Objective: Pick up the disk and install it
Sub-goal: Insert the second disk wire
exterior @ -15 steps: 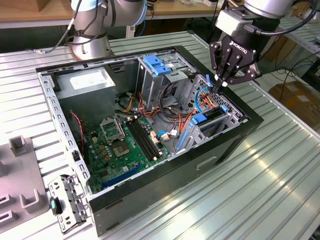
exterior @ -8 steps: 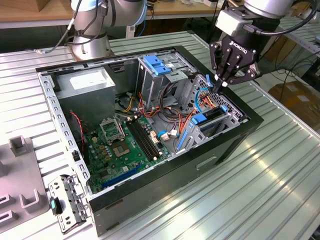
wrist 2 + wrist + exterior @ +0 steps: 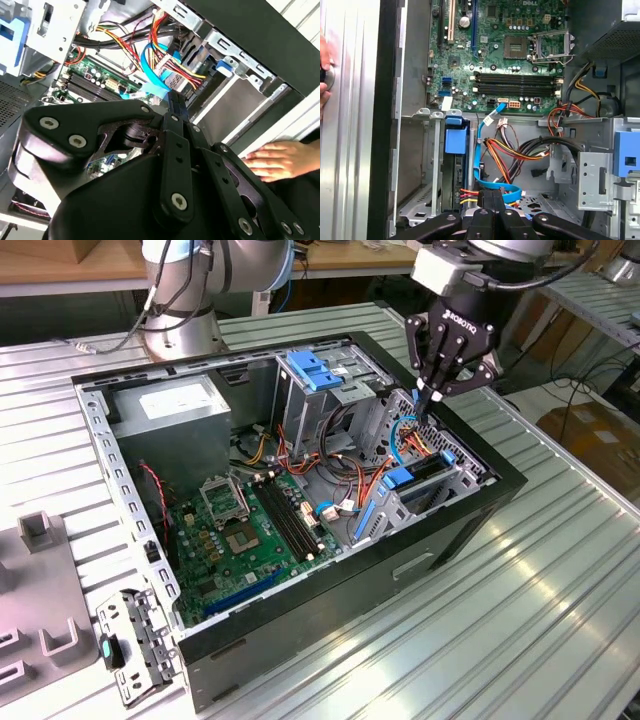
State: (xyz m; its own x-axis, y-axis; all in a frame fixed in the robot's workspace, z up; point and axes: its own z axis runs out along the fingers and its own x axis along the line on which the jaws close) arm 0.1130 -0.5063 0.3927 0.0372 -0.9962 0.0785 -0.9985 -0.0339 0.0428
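I am hovering the end effector [image 3: 433, 397], fingers pressed together and gripping nothing, above the computer case [image 3: 400, 565] where the disk [image 3: 456, 165] is sitting in its bay.

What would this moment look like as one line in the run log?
gripper: shut, empty, above cables | disk: seated in drive bay of computer case | hand: beside case

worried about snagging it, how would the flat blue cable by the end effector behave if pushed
Probably floppy: the flat blue cable hangs in loose curves and loops by the end effector. Likely light, being a thin ribbon. It may tug back rather than slide freely, since one end seems plugged into the motherboard.
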